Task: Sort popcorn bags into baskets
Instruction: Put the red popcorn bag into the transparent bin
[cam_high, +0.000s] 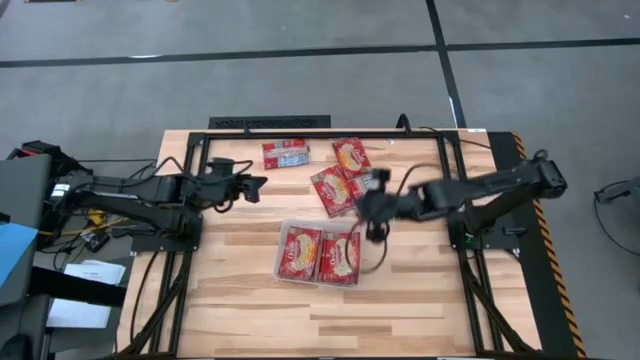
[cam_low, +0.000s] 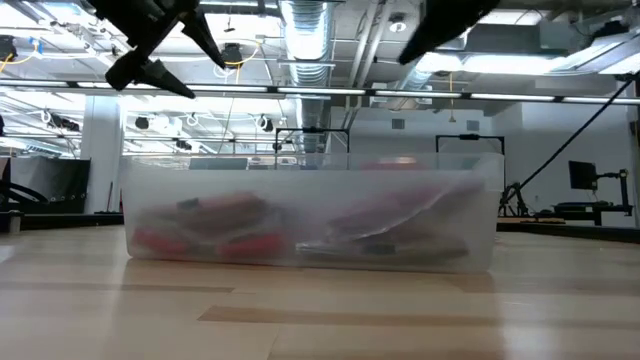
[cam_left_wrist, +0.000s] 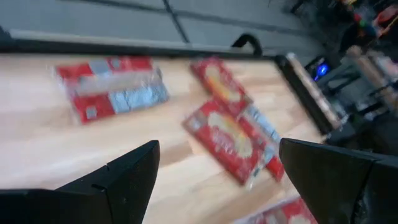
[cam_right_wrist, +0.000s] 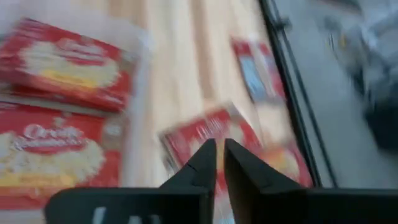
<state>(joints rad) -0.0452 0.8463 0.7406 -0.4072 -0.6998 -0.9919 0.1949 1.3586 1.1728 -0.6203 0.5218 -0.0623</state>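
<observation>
A clear tray (cam_high: 284, 262) in the middle of the table holds several red popcorn bags (cam_high: 320, 254); it also shows in the low view (cam_low: 310, 215). Four more bags lie flat on the wood beyond it: two with a blue-white panel (cam_high: 286, 153), a red one (cam_high: 351, 155) and a red one (cam_high: 331, 190). My left gripper (cam_high: 258, 183) is open and empty, left of these bags and above the table (cam_left_wrist: 217, 180). My right gripper (cam_high: 358, 207) is shut and empty, hovering over the nearest loose bag (cam_right_wrist: 205, 134), just beyond the tray (cam_right_wrist: 140, 37).
A black frame rail (cam_high: 330, 133) runs along the table's far edge and down both sides. Bare wood lies in front of the tray toward the near edge. A cable (cam_high: 383, 245) hangs from my right arm beside the tray.
</observation>
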